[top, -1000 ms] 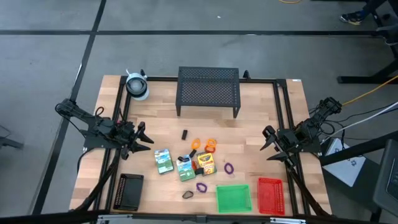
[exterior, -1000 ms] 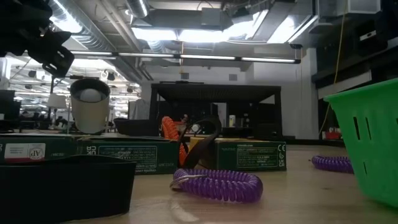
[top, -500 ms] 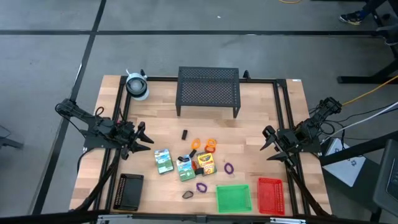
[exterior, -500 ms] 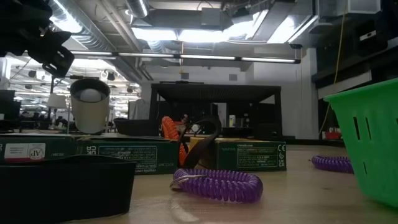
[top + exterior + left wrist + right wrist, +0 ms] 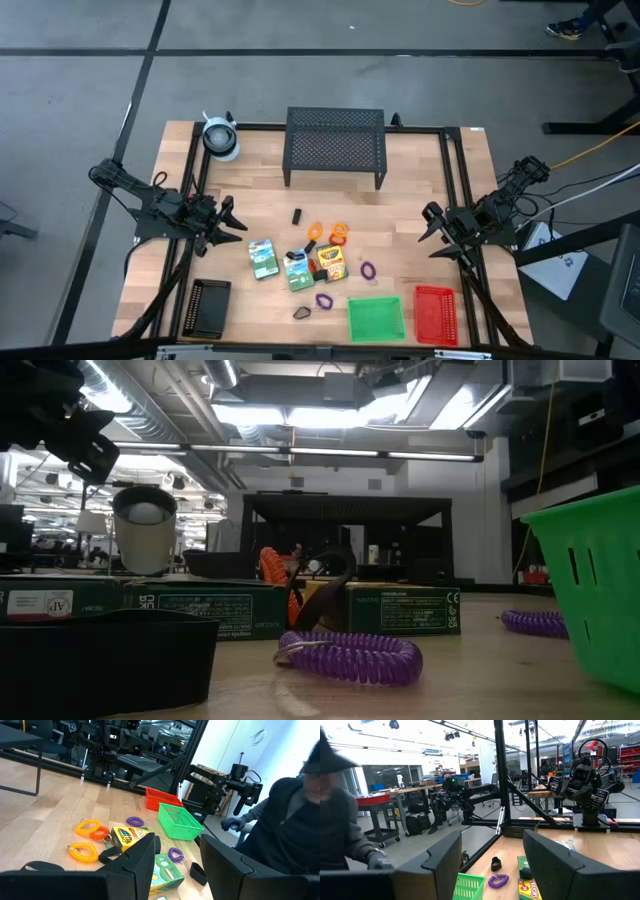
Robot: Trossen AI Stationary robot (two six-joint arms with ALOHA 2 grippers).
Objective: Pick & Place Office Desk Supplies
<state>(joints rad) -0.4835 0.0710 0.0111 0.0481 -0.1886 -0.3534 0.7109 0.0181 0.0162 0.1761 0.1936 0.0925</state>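
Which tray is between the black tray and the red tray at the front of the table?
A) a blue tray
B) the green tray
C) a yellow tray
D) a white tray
B: the high view shows the green tray sitting along the table's front edge, with the red tray right beside it and the black tray farther off on its other side.
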